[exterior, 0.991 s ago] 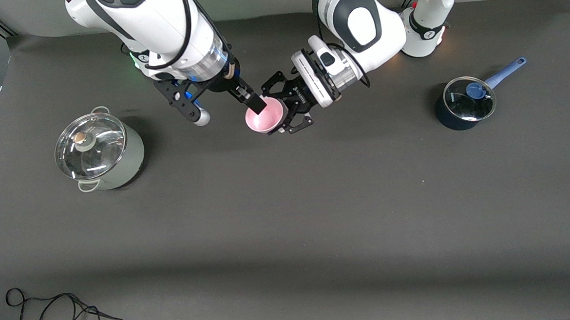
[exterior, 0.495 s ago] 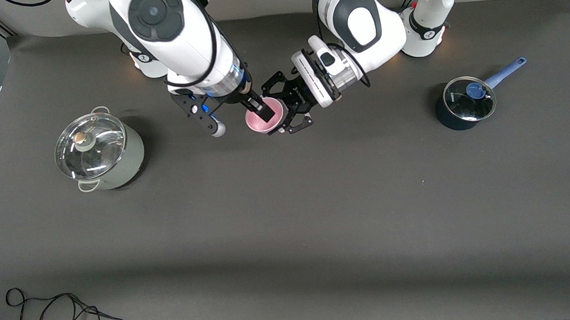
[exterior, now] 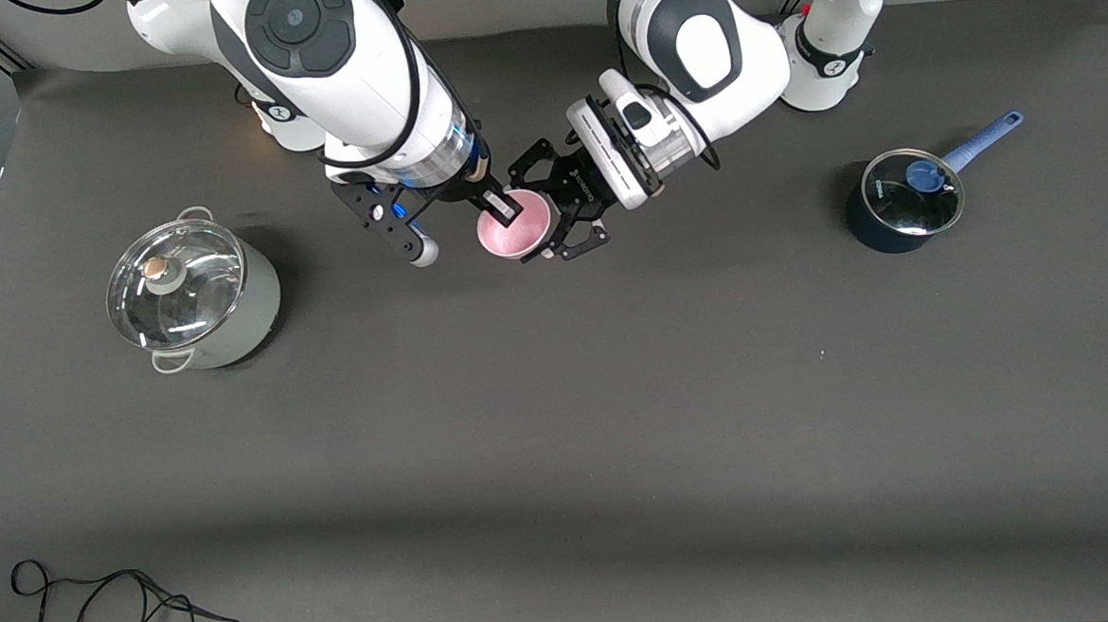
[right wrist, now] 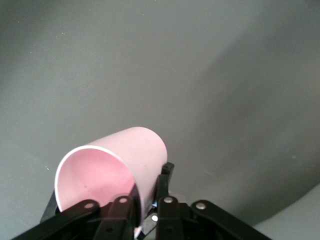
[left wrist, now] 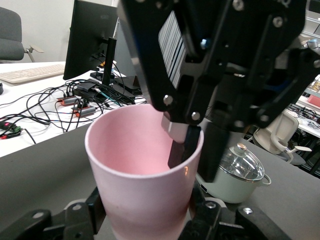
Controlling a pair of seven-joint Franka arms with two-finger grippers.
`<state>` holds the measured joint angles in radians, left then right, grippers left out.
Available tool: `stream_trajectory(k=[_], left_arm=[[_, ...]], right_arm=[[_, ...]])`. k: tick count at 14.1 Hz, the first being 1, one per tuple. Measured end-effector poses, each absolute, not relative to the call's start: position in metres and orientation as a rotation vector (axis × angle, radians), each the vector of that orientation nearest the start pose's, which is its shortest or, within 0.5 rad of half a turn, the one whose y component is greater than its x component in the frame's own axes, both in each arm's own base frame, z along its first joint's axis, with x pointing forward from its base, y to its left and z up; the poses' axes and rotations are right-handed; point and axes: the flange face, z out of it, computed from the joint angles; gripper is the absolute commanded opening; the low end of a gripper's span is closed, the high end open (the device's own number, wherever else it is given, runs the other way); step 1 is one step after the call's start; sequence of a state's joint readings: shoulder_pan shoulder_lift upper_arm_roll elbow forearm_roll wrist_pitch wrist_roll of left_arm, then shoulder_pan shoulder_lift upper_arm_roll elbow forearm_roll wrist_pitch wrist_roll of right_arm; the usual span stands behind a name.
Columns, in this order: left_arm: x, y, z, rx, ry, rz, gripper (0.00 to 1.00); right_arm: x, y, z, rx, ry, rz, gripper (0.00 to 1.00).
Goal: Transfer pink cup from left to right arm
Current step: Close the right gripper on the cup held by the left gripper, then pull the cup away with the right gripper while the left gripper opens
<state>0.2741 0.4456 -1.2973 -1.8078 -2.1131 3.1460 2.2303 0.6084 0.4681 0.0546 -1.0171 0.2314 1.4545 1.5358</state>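
Dark grey table [exterior: 617, 421] carries lidded pale-green pot [exterior: 195, 294], lidded blue saucepan [exterior: 907, 198], black cable [exterior: 114, 609].

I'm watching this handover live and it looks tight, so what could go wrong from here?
Both grippers hold the pink cup at once: the left gripper clamps its body, and the right gripper pinches the rim, one finger inside. If either arm pulls before the left releases, the thin wall could flex or the cup twist free. The rim pinch looks shallow, so the cup may tilt or slip once it hangs alone. The grippers sit very close and could collide.
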Motion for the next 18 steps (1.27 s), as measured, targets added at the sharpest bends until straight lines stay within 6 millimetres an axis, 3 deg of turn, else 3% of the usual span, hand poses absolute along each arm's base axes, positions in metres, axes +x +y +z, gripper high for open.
stream_trajectory(k=[2,3,4,5,8,12,15,18], left_arm=[[0.437,-0.424,0.449,1.9,-0.829,1.089,0.37],[0.437,-0.424,0.449,1.9,-0.83,1.089,0.54],[0.437,-0.424,0.449,1.9,-0.83,1.089,0.88],[0.438,-0.424,0.449,1.9,-0.829,1.09,1.0],[0.441,-0.421,0.448,1.913,-0.794,1.076,1.0],[0.448,-0.414,0.444,1.936,-0.752,1.065,1.0],[0.477,-0.384,0.426,2.007,-0.694,1.083,1.0],[0.51,-0.347,0.401,2.087,-0.619,1.094,1.0]], right_arm=[[0.523,0.429,0.587,-2.75,1.277,0.368,0.0],[0.523,0.429,0.587,-2.75,1.278,0.368,0.0],[0.523,0.429,0.587,-2.75,1.278,0.368,0.0],[0.523,0.429,0.587,-2.749,1.278,0.368,0.0],[0.53,0.417,0.595,-2.754,1.245,0.337,0.0],[0.55,0.366,0.617,-2.768,1.174,0.314,0.0],[0.56,0.3,0.644,-2.838,1.004,0.319,0.0],[0.562,0.211,0.673,-2.903,0.793,0.338,0.0]])
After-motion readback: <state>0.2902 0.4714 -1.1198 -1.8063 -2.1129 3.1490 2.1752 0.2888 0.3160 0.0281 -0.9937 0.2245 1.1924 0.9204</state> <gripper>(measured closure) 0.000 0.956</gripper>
